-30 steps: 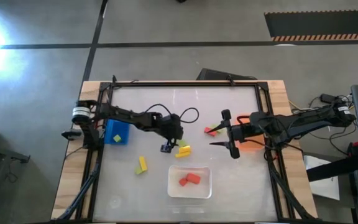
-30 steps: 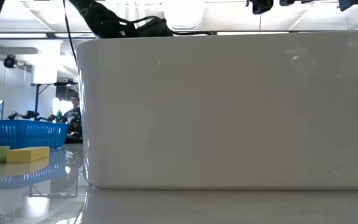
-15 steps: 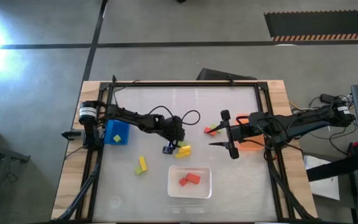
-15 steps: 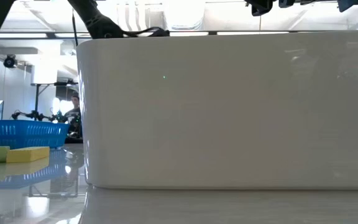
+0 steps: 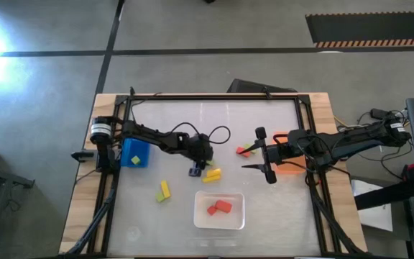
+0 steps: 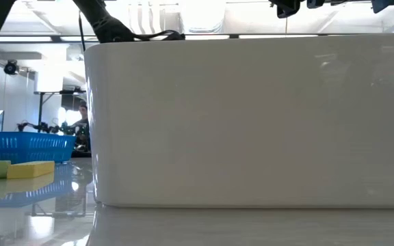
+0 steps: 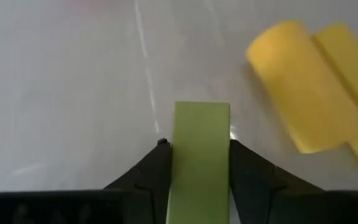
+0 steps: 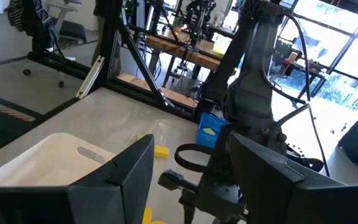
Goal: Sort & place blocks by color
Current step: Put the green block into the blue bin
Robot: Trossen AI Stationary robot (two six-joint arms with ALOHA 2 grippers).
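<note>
- White glossy surface [image 5: 264, 216] inside a black frame on a wood bench, grey floor around
- left tool [image 5: 196, 170] near mid-surface, clenched on a light green block [image 7: 200, 163]; block sits between both fingers [image 7: 150, 177], sticking out past the tips
- yellow blocks [image 7: 319, 93] just beyond and to one side of the left tool, apart from the green one; in the high view they lie right beside it [image 5: 212, 174]
- another yellow block [image 5: 164, 190] farther off, toward the front edge
- blue bin [image 5: 135, 152] back along the left arm
- white tray [image 5: 219, 222] in front of the left tool, holding red blocks [image 5: 219, 208]
- right tool [image 5: 263, 154] well apart, fingers spread, holding nothing
- red and green blocks [image 5: 246, 150] just beside the right tool
- orange bin [image 5: 287, 170] under the right arm, mostly hidden
- low view: tray wall [image 6: 252, 123] fills the frame
</note>
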